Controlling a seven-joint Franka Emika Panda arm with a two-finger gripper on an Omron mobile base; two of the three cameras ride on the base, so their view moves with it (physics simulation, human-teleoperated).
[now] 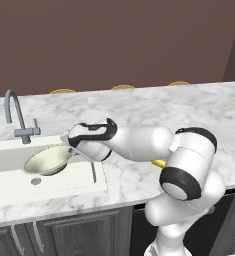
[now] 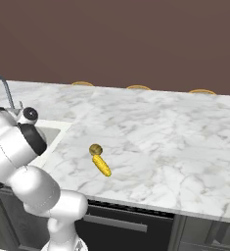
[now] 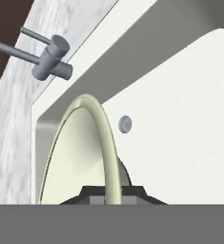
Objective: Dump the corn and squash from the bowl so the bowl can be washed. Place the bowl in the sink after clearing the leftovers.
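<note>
The pale cream-green bowl [image 1: 48, 159] hangs tilted over the white sink [image 1: 64, 181], and its inside looks empty. My gripper [image 1: 73, 150] reaches in from the right and is shut on the bowl's right rim. In the hand view the thin rim of the bowl [image 3: 104, 143] runs edge-on between my fingertips, with the gripper [image 3: 111, 193] clamped on it above the sink floor [image 3: 189, 119]. On the marble counter to the right of the sink lie the yellow corn [image 2: 102, 165] and, just behind it, the small round brownish-olive squash [image 2: 95, 149]. A tip of the corn [image 1: 159, 163] peeks out behind my arm.
A grey gooseneck faucet [image 1: 16, 115] stands behind the sink at its left; its handle [image 3: 49, 59] shows in the hand view. The round drain [image 1: 36, 181] lies in the basin floor near the bowl. Marble counter [image 2: 160, 132] stretches to the right. Dark cabinets sit below.
</note>
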